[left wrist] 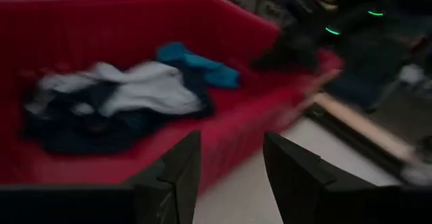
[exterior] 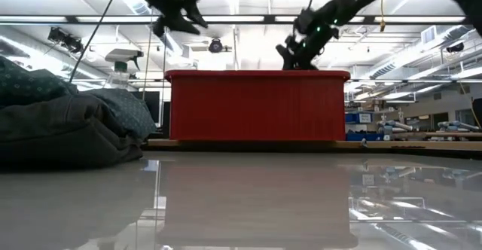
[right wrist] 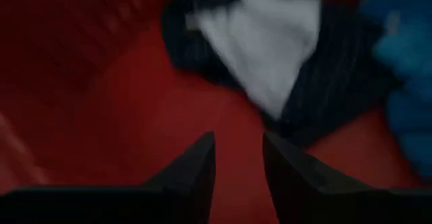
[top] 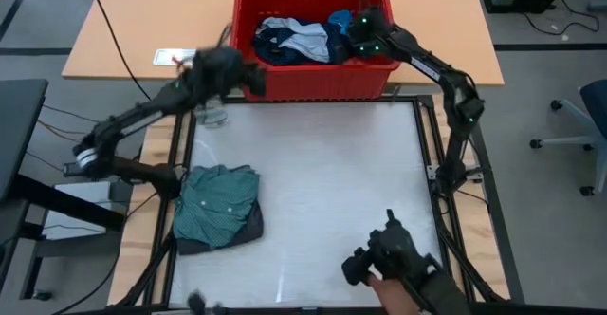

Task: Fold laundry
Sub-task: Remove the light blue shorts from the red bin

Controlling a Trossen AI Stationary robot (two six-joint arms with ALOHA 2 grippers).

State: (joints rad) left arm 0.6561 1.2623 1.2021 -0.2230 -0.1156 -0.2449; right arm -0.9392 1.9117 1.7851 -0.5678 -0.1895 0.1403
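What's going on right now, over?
Both end effectors open and empty: left beside bin, right above it. Folded shirt on table. Clothes in bin. Nothing blocking.

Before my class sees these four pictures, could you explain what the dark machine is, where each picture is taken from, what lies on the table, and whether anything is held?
Two dark robot arms work at a white table. One picture looks down from above, one level across the tabletop, two from the wrists. A folded teal-green shirt lies on a dark grey piece. The red plastic bin holds whitish, navy and bright blue pieces. The left gripper is by the bin; the right gripper is over it. Both hold nothing.
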